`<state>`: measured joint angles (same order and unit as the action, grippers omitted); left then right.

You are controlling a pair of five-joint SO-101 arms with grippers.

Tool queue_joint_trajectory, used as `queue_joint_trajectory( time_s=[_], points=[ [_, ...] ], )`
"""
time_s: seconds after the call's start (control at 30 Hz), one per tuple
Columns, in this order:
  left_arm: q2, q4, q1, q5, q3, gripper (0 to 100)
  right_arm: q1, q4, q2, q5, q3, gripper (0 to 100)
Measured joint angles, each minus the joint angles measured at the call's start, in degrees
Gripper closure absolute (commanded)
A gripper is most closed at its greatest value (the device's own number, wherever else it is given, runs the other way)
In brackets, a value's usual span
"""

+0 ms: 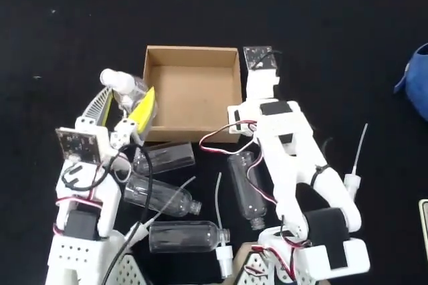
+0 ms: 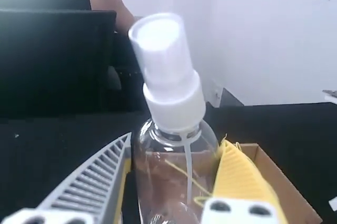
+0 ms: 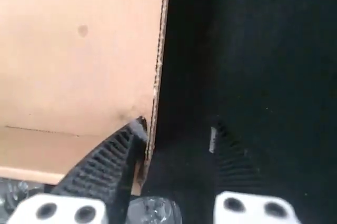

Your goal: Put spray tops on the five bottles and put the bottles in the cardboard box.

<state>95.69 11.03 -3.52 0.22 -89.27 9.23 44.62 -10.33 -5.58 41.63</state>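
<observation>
A black table (image 1: 348, 44) spans the whole frame. At its centre, a little to the left, sits the cardboard box (image 1: 192, 108). The right arm (image 1: 287, 158) runs from the lower right up to the box's right wall. In its wrist view the right gripper (image 3: 176, 132) has its fingers spread well apart and holds nothing, and the edge of that wall runs just beside one fingertip. The left arm (image 1: 83, 191) stands at the lower left. The left gripper (image 1: 127, 103) is clamped around a capped bottle (image 1: 136, 89) just at the box's left wall, one grey finger and one yellow finger on either side of the clear body. Four uncapped bottles lie on their sides in the lower middle. The first bottle (image 1: 164, 158) is just below the box's front wall, and the second bottle (image 1: 160, 198) is beneath it. The third bottle (image 1: 187, 237) lies lowest, and the fourth bottle (image 1: 246, 191) lies beside the right arm. The white spray top (image 2: 166, 66) caps the held bottle. One loose spray top (image 1: 225, 256) lies near the third bottle's neck, and another loose top (image 1: 351, 181) lies at the right.
</observation>
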Motion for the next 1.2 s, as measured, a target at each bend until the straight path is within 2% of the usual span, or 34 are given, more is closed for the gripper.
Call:
queue_joint_trajectory(
  time_s=[0.1, 0.3, 0.47, 0.57, 0.7, 0.97, 1.2],
  points=[
    [-8.88, -3.08, 0.0, -0.26, 5.45, 97, 0.09, 0.18, -4.22, 0.0, 0.0, 80.9],
    [-34.73, -4.66, 0.0, -0.35, 21.54, 97, 0.18, 0.18, -14.51, 0.0, 1.93, 81.1],
    [-54.24, -4.66, 0.0, -0.35, 31.65, 97, -5.45, -0.88, -20.66, 0.0, 5.27, 81.1],
    [-60.75, -4.66, -0.18, -0.35, 34.81, 97, -9.49, -4.4, -20.92, 0.0, 7.12, 81.1],
    [-65.05, -5.19, -1.14, -0.35, 37.01, 97, -11.25, -8.18, -19.78, 0.0, 7.38, 81.1],
    [-73.14, -22.15, -3.6, -0.35, 37.19, 97, -11.6, -9.58, -12.04, 0.0, 7.03, 81.1],
    [-83.69, -34.64, -3.6, -0.35, 37.19, 97, -11.6, -9.58, -11.25, 0.0, 6.42, 81.1]
  ],
)
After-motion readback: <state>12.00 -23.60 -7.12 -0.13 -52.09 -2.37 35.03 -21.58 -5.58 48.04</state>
